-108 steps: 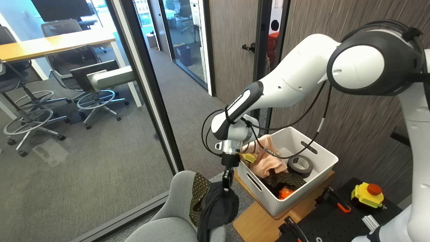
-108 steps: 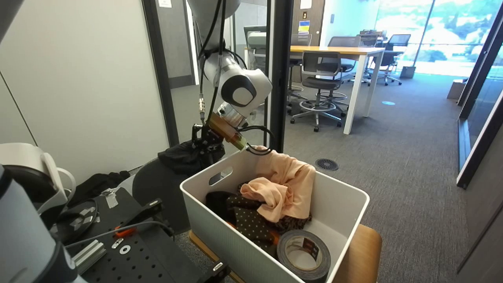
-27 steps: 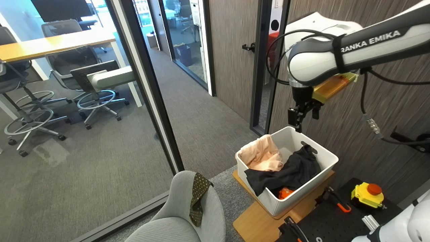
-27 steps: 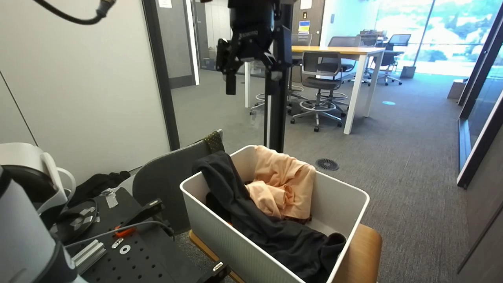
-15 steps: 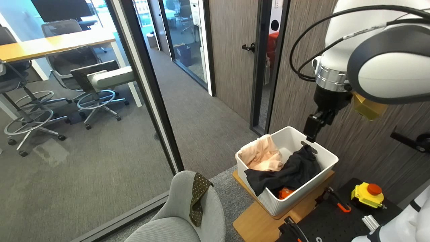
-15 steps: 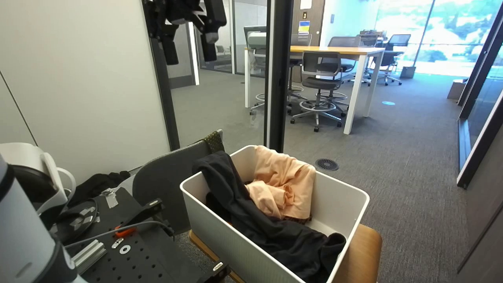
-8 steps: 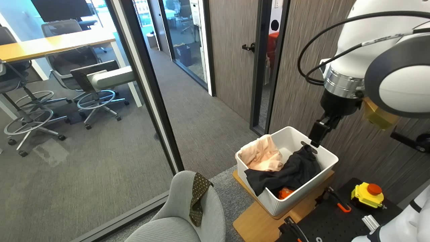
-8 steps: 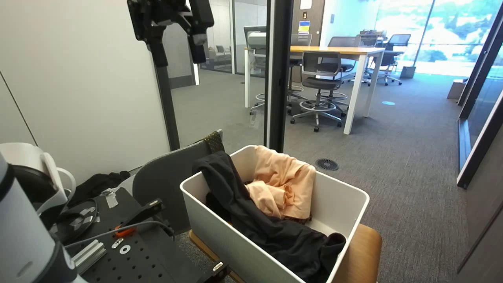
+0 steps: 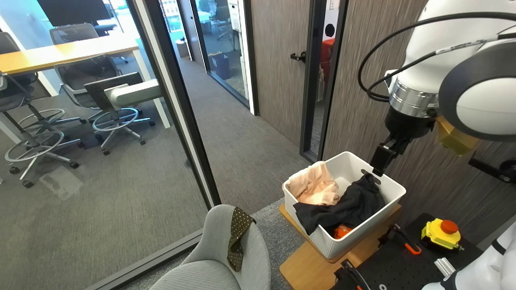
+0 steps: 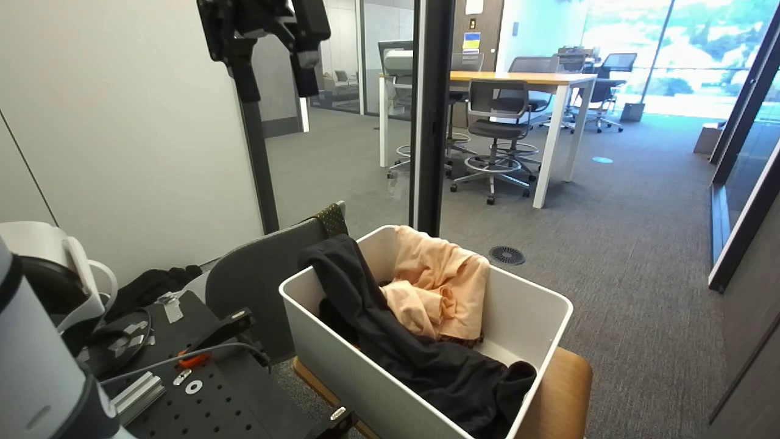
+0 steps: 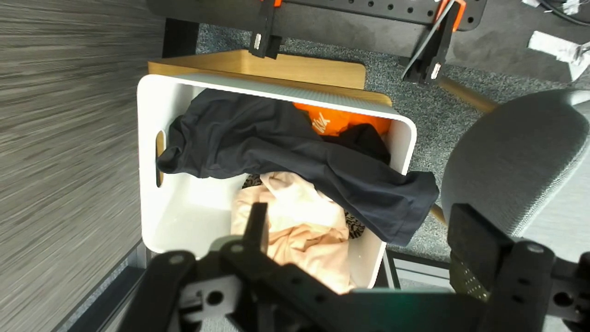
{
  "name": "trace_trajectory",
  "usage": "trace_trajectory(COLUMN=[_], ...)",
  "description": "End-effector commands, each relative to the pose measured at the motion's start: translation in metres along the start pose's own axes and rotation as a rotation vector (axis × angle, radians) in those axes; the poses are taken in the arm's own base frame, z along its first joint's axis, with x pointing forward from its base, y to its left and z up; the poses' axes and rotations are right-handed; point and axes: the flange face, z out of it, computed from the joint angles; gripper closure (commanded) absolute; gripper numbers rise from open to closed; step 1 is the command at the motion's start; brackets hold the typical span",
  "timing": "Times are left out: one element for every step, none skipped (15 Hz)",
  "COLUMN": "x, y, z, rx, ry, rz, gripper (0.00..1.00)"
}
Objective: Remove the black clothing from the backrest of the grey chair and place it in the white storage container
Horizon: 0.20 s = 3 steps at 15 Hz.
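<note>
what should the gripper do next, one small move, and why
I'd probably tuck in the loose end of the black cloth: it hangs over the edge of the white bin toward the grey chair, while the rest lies inside, and the gripper is open with nothing in it.

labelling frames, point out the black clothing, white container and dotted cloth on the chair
Black clothing [image 11: 292, 150]: wrist view, on its middle
White container [image 10: 527, 308]: in an exterior view, bare inner wall
Dotted cloth [image 9: 236, 242]: in an exterior view, hanging middle

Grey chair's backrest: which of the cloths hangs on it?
The dark polka-dot cloth, draped over the grey chair's backrest. The black clothing, one end overhanging, and the peach cloth lie in the white storage container instead.
</note>
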Motion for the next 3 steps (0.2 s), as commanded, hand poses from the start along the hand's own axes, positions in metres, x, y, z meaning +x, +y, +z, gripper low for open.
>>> trace_trajectory(x=[0.0001,0.0001,0.0001], y=[0.0000,0.0000,0.0000], z=[-0.0005,-0.0005,-0.0005], rx=[0.000,0.000,0.000], ry=[-0.001,-0.001,-0.001], rz=[0.001,0.002,0.002], gripper=[0.00,0.00,0.00])
